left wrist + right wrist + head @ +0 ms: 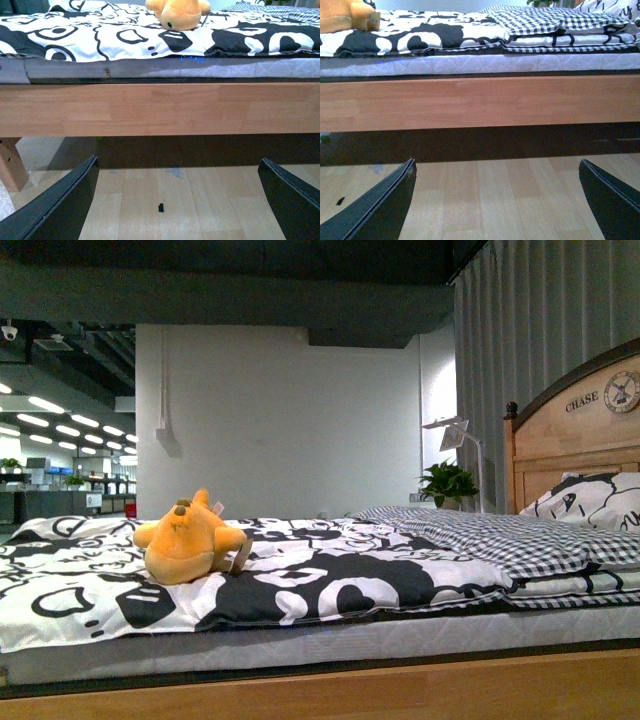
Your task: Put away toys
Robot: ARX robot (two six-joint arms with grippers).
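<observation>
My left gripper [177, 161] and right gripper [497, 162] are wide open and empty, while the plush toy [190, 538] lies on the bed [320, 692].

Mock bedroom inside an office hall, wooden bed [350, 695], patterned duvet [330, 580], strip-lit desks [50, 502] behind

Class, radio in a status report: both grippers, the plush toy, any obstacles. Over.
Left gripper, right gripper: jaws open, empty, low near the floor. Orange plush toy lying on the quilt, untouched. Wooden bed rail stands between.
</observation>
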